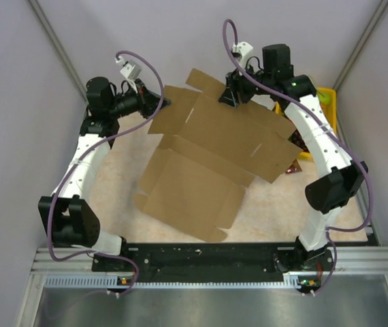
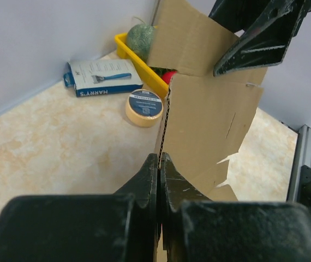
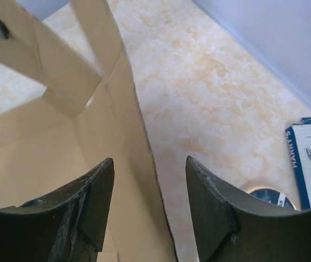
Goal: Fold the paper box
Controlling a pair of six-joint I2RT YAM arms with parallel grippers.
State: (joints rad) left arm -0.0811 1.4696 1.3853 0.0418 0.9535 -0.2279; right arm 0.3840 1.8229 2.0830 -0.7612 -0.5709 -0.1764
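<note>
Brown corrugated paper box [image 1: 201,163] sits partly raised midway across the table [image 1: 276,197]. My left gripper [image 2: 160,164] pinches its left edge tight; my right gripper [image 3: 150,185] has fingers [image 3: 93,202] spread astride the far panel's edge.

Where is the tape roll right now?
In the left wrist view, the tape roll lies on the table beside the yellow tray, near the blue-and-white carton.

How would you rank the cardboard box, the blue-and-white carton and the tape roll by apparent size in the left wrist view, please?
1. cardboard box: far the largest, though also nearest the camera.
2. blue-and-white carton: clearly smaller.
3. tape roll: smallest, despite lying slightly nearer than the carton.
</note>
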